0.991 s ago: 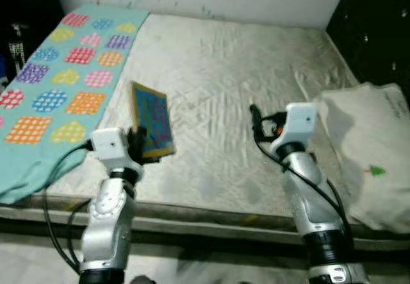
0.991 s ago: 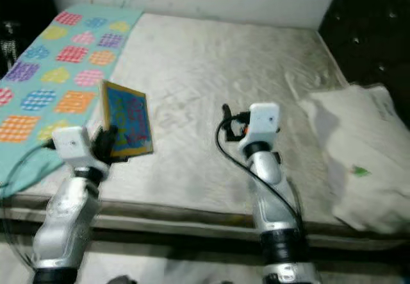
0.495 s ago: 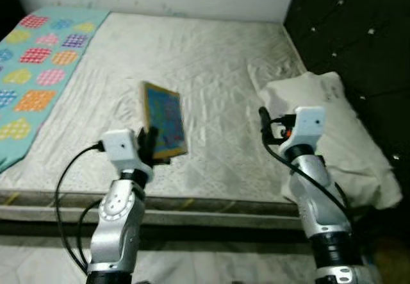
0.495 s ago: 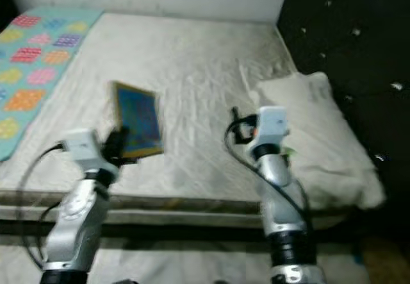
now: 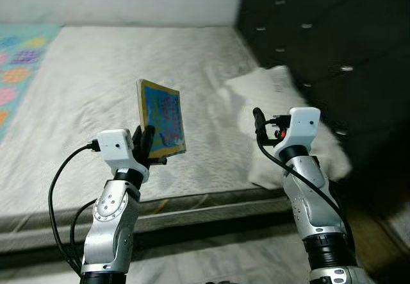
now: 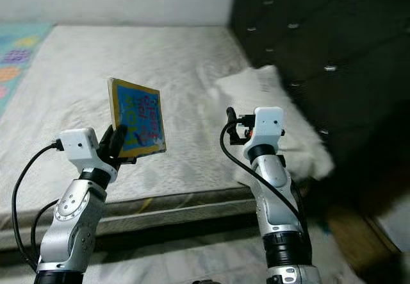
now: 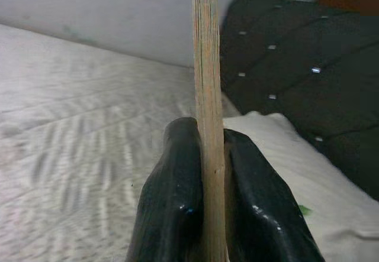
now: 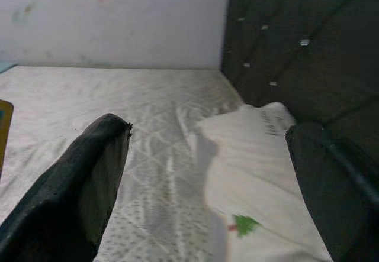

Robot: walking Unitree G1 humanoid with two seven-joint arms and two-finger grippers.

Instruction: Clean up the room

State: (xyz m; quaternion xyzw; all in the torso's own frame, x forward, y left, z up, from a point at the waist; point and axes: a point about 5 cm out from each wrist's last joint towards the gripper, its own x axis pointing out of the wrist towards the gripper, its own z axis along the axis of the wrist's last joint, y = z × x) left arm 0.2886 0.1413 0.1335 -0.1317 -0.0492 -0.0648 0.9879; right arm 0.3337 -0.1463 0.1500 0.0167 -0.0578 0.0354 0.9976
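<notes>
Shown upright above the near edge of the mattress (image 5: 96,85), a thin, colourful picture book (image 5: 161,118) is pinched along its lower edge by the left gripper (image 5: 146,147), whose two black fingers (image 7: 177,209) press flat against either face of the book; the left wrist view presents the book edge-on, as a narrow pale strip rising between the pads. The right gripper (image 5: 259,125) is raised beside it, well apart from the book, its fingers (image 8: 83,179) spread wide with nothing between them; past them lies a white pillow (image 8: 254,155) resting against the dark tufted headboard (image 5: 320,34). At the far left of the bed, a corner of a patterned quilt (image 5: 16,72) is visible. The book has thus been lifted off the bed and appears to be in transit toward wherever it is to be stowed. The hold is the main hazard: only the bottom margin is gripped, so most of the book stands unsupported above the pads, and a sharp turn or jolt while walking could pivot it within the grip or let it slip out, probably onto the mattress edge or the floor (image 5: 211,258) below. A further risk is that the pages fan open, should the grip loosen. The open right gripper could steady the upper edge.
</notes>
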